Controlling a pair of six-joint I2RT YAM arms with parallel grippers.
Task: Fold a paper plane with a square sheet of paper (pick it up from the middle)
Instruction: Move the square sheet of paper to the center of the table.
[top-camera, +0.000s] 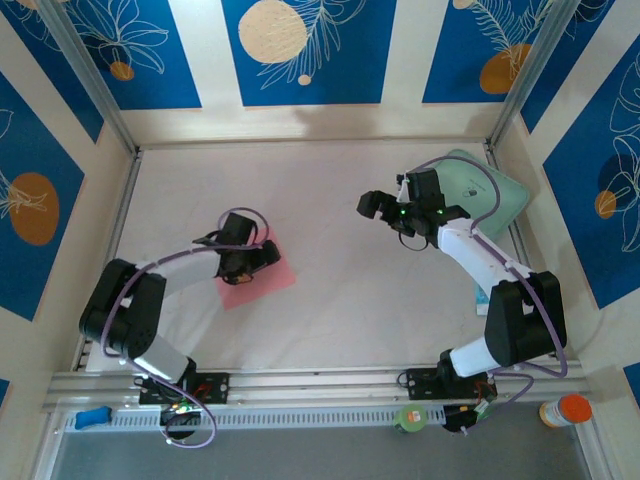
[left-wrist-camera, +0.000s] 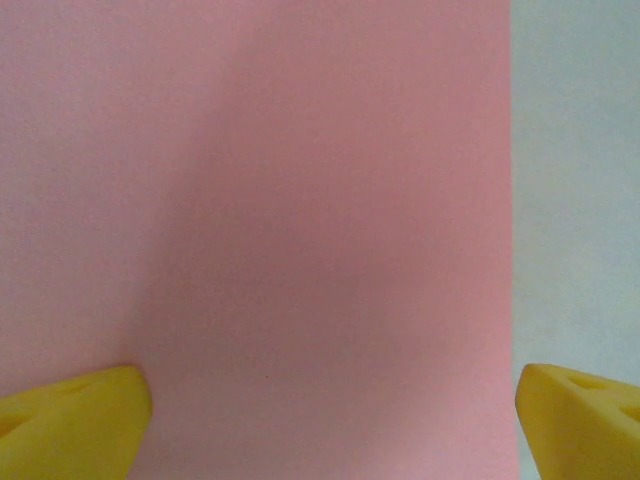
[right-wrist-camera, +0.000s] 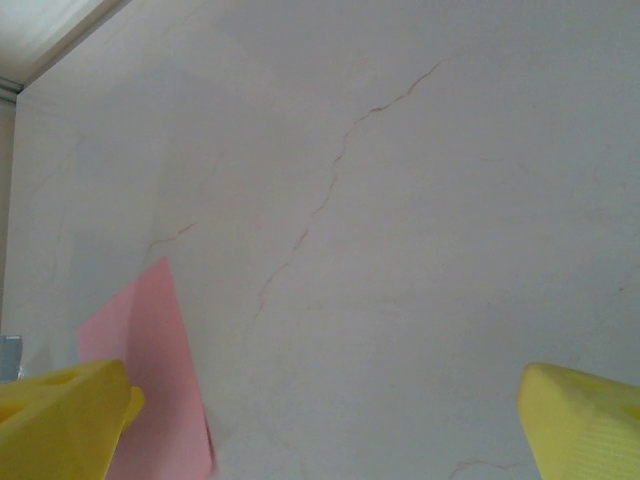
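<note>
The left claw (top-camera: 243, 260) hangs directly over the square sheet of paper (top-camera: 268, 279), which lies flat on the bench (top-camera: 340, 300). Only the sheet's near and outer parts show from under the claw in the top view. From the left wrist, the salmon-pink sheet (left-wrist-camera: 300, 200) spreads under nearly the whole span of the claw (left-wrist-camera: 330, 425), with no crease to be seen. One yellow finger (left-wrist-camera: 70, 420) stands above the paper. The other (left-wrist-camera: 585, 415) sits just past the sheet's straight edge, over a strip of bare bench (left-wrist-camera: 575, 200). The jaws are spread wide and hold nothing. Whether the fingertips touch the paper cannot be told.

The right claw (top-camera: 376, 206) is held well apart from the sheet, above bare bench, its jaws likewise spread wide with nothing between them. In the right wrist view, the pink sheet (right-wrist-camera: 150, 350) lies ahead of the claw (right-wrist-camera: 325, 425), off towards the yellow finger at the left of the view (right-wrist-camera: 60, 415), one corner pointing away from that claw. The pale bench surface (right-wrist-camera: 420, 200) ahead of the claw shows thin, crack-like lines. A mint-green pad (top-camera: 505, 195) lies behind the right claw, partly under that arm and close to the side wall.
</note>
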